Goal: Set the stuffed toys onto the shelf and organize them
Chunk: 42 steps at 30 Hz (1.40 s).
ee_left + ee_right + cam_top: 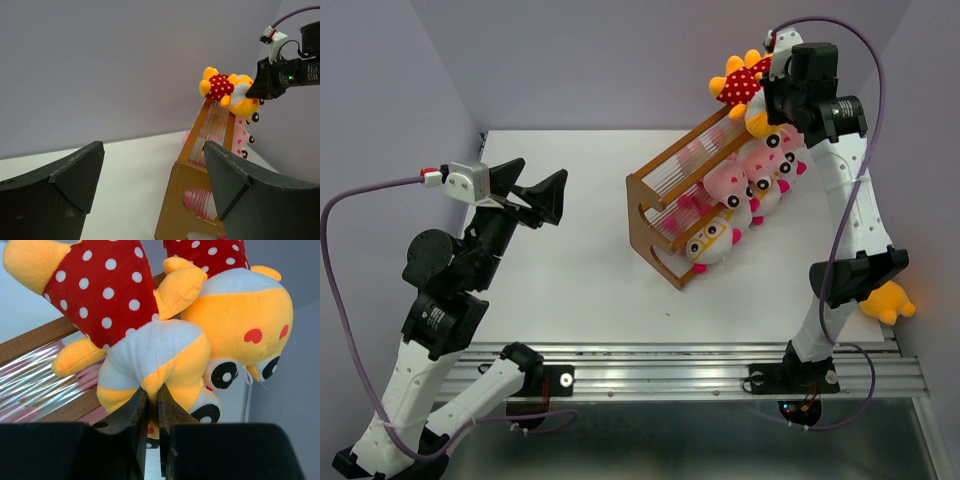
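Shelf (655,235) stands on the white bench (580,270), set at a slant, its far end toward the right arm.

Right tool (760,112) is up at that far top end. In its wrist view the right tool (152,405) has both fingers pinched tight into the yellow-and-white head of a spotted toy (145,355); no gap shows between the fingers. The toy's red polka-dot body hangs over the top rail of the shelf. Seen from the left wrist, the same spotted toy (227,92) lies at the top of the rack, with the right tool (256,90) against its head.

A second spotted toy (240,325) is pressed against the first, face out, black eyes and red cheek marks showing.

Pink toys (730,180) and a white-faced toy (712,240) with orange glasses line the side of the shelf nearest the right arm. Which tier each rests on, I cannot tell.

One loose yellow toy (888,300) lies at the bench's right edge, partly hidden by the right arm's elbow.

Left tool (544,170) hangs above the left part of the bench, well apart from the shelf, fingers spread wide, nothing between them.
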### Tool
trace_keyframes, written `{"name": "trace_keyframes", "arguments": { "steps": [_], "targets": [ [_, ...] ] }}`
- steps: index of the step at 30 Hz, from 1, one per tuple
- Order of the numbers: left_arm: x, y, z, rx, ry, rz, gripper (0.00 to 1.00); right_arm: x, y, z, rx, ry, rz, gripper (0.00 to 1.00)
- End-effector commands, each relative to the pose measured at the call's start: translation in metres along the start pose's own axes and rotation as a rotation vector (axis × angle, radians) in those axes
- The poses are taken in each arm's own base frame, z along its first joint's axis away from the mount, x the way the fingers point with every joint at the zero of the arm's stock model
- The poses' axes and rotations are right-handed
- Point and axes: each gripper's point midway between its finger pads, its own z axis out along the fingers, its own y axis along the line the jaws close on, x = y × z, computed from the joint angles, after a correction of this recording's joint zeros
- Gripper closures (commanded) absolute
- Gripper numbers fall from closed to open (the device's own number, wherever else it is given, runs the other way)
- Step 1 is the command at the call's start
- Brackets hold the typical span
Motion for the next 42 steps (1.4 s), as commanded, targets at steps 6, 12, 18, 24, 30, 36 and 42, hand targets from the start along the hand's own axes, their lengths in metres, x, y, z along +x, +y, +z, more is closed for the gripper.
{"name": "trace_keyframes", "arguments": {
  "steps": [6, 12, 18, 24, 30, 36, 42],
  "targets": [
    [-0.014, -0.002, 0.003, 0.004, -0.055, -0.010, 0.09, -0.019, -0.011, -0.013, 0.018, -0.078, 0.012, 0.70],
    [-0.013, -0.001, 0.002, 0.001, -0.054, -0.012, 0.08, -0.024, -0.006, -0.009, -0.009, -0.093, 0.015, 0.53],
    [-0.013, -0.001, 0.001, 0.001, -0.054, -0.016, 0.08, -0.032, -0.004, -0.015, -0.028, -0.123, 0.013, 0.39],
    [-0.012, -0.003, 0.004, 0.008, -0.054, -0.019, 0.09, -0.039, -0.004, -0.025, -0.035, -0.156, 0.011, 0.34],
    [-0.012, -0.004, 0.005, 0.013, -0.053, -0.024, 0.08, -0.048, -0.006, -0.039, -0.038, -0.191, 0.008, 0.26],
    [-0.011, -0.005, 0.004, 0.018, -0.054, -0.028, 0.08, -0.052, -0.007, -0.046, -0.040, -0.210, 0.009, 0.22],
    [-0.013, -0.004, 0.001, 0.014, -0.059, -0.033, 0.08, -0.064, -0.009, -0.060, -0.043, -0.253, 0.018, 0.20]
  ]
}}
